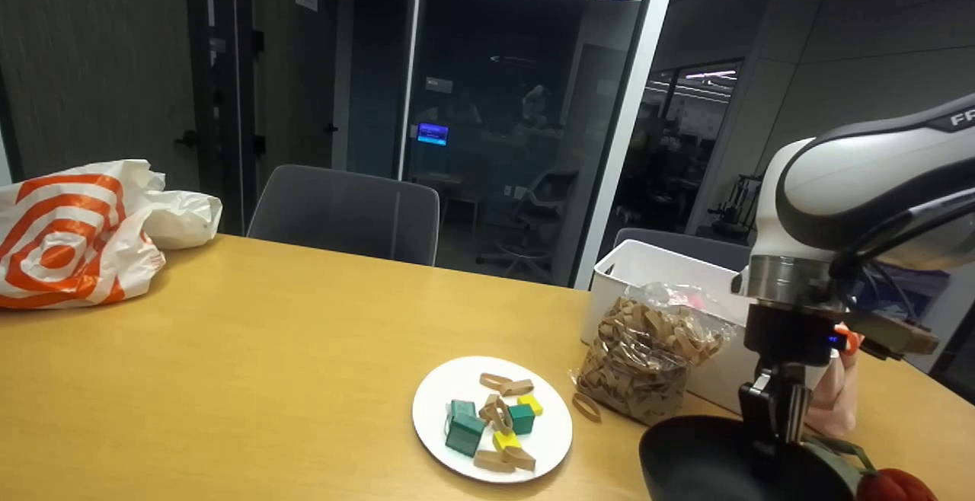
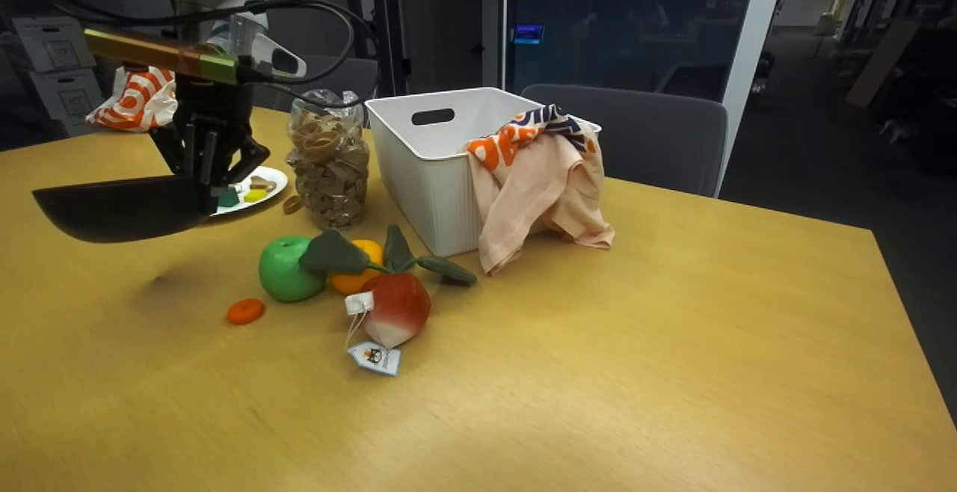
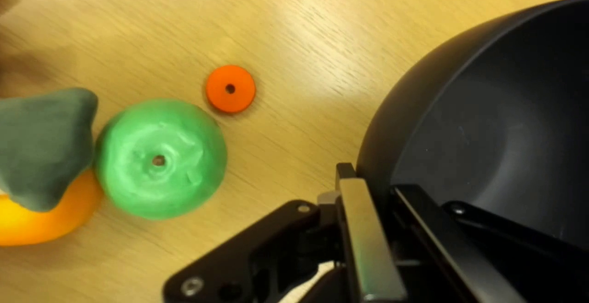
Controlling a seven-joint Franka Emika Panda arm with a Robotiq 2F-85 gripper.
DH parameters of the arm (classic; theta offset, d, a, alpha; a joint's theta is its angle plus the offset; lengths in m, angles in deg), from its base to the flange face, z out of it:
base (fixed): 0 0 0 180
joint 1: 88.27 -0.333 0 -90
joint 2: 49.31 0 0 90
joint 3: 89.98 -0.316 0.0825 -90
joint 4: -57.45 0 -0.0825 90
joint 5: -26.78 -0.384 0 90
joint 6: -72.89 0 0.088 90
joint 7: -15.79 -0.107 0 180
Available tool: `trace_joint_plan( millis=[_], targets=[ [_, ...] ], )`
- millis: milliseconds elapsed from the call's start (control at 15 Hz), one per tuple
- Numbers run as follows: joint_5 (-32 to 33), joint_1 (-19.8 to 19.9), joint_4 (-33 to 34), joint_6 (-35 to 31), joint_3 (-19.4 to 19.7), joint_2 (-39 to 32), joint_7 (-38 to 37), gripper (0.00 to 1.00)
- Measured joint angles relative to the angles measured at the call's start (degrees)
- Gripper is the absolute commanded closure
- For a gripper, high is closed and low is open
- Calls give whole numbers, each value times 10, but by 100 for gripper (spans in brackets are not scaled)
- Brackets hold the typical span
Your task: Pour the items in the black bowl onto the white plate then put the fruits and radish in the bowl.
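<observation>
- Table [image 2: 635,372]: smooth wood-look top, so I figured anything round could've rolled if nudged.
- Bin [image 2: 448,208]: sat on the far side, not part of the job, just something to steer around.
- Bowl [image 2: 119,211]: was on the left in an exterior view, up off the table, mouth upward. Looked light, stiff and kinda slick to me; the rim was the right grab, though a one-edge pinch might've let it swivel.
- Plate [image 1: 554,429]: lay left of the bowl in an exterior view. Probably rigid and slidey, best left alone.
- Gripper [image 3: 375,185]: was clamped on the bowl's rim, one jaw inside, one outside.
- Radish [image 2: 396,309]: sat right of and nearer than the bowl. Seemed soft; I'd have grabbed the red body, not the leaves [image 2: 336,250].
- Apple [image 2: 288,268]: was between bowl and radish, likely slippery, so a wide squeeze across the middle.
- Orange [image 3: 50,227]: was partly hidden by a leaf that could've snagged.
- Green blocks [image 1: 465,434]: were on the plate, so I'd have called the pour done.
- Disc [image 2: 245,311]: lay flat near the apple; I'd have pinched its edges, low.
- Yellow bits [image 1: 506,440]: also on the plate.
</observation>
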Motion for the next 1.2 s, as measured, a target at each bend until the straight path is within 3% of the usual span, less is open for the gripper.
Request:
trace_joint_plan(
  millis=[333, 933, 1000, 1133, 1200],
  targets=[
    [-43, 9, -7, -40, 0, -24, 51, 92],
    [-69, 11, -62, -212, -13, -36, 67, 92],
    [-69, 11, -66, -222, -15, -36, 67, 67],
    [-69, 11, -74, -237, -18, -36, 67, 64],
    [-68, 11, -77, -243, -20, -36, 67, 55]
  ],
)
